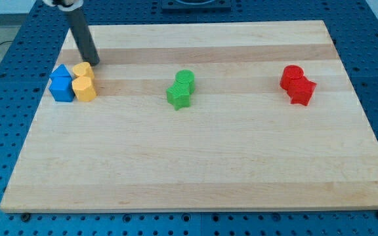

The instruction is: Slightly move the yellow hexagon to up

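Two yellow blocks stand together at the board's left. The nearer one [84,88] looks like the yellow hexagon. The other yellow block [83,69] sits just above it and touches it; its shape is unclear. My tip [95,63] rests on the board just up and right of the upper yellow block, very close to it, and I cannot tell whether they touch. The dark rod leans up and left toward the view's top.
Two blue blocks [61,83] sit against the yellow ones on their left. A green cylinder [184,78] and a green star-like block [178,96] stand at mid-board. A red cylinder [292,75] and a red star-like block [302,91] stand at the right. The board's left edge [37,111] is close by.
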Tool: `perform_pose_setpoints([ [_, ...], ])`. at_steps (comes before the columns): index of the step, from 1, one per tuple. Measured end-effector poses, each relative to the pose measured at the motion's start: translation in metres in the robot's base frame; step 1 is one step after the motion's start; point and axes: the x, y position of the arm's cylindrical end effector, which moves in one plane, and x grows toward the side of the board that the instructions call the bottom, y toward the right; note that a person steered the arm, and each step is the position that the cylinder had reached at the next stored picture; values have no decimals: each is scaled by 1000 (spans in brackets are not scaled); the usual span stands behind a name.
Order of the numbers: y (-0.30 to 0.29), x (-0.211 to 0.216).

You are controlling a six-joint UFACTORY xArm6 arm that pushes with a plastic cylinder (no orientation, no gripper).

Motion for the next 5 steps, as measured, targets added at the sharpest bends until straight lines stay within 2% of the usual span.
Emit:
perform_pose_setpoints([
  [1,-12,30],
  [2,-12,35],
  [4,35,35],
  [5,59,70],
])
